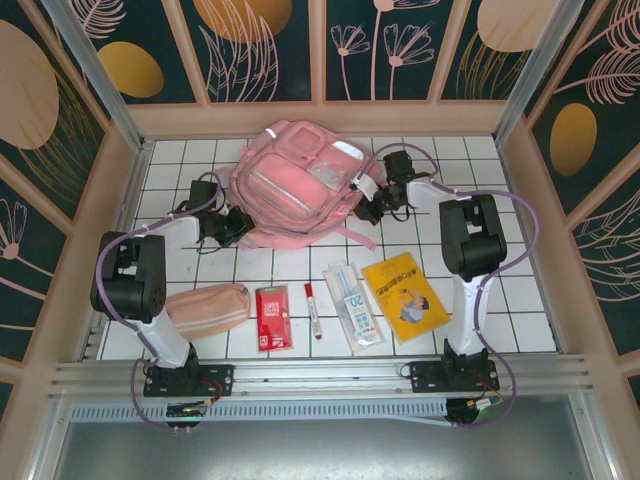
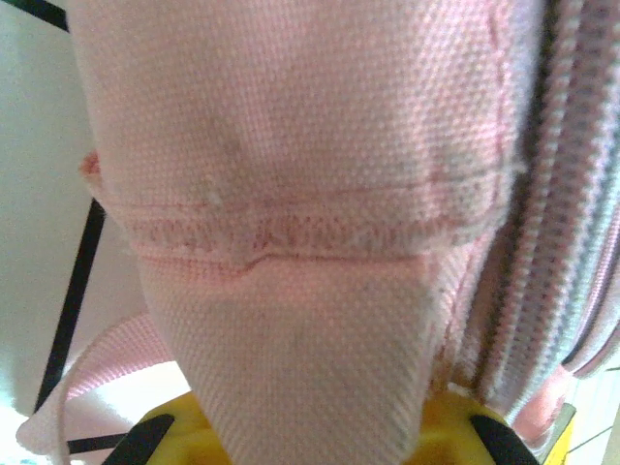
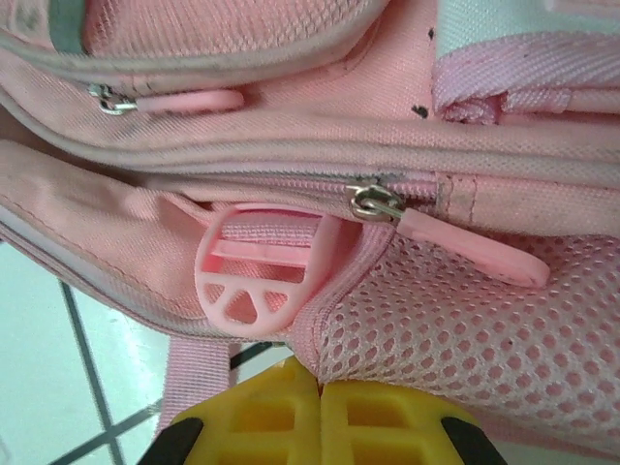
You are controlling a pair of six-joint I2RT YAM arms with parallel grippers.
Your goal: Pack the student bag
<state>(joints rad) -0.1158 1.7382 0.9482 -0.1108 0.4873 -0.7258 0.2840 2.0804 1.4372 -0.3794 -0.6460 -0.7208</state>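
Observation:
The student bag (image 1: 295, 185), a large light-pink backpack, lies flat at the back middle of the tiled table (image 1: 520, 320). My left gripper (image 1: 232, 225) is at its lower left corner. In the left wrist view a flap of the bag's pink fabric (image 2: 291, 194) runs down between the yellow fingers (image 2: 160, 431), hiding the tips; the left gripper (image 2: 310, 436) is shut on it. My right gripper (image 1: 372, 205) is at the bag's right side. There the jaws are pressed together on the edge of the mesh side pocket (image 3: 455, 329), just below a pink strap buckle (image 3: 257, 276) and a zipper pull (image 3: 465, 247).
Along the near part of the table lie a peach-pink pencil pouch (image 1: 208, 305), a red packet (image 1: 272, 317), a red marker (image 1: 313, 308), a clear pack with a ruler (image 1: 352, 305) and a yellow book (image 1: 410, 295). Wooden walls enclose the table.

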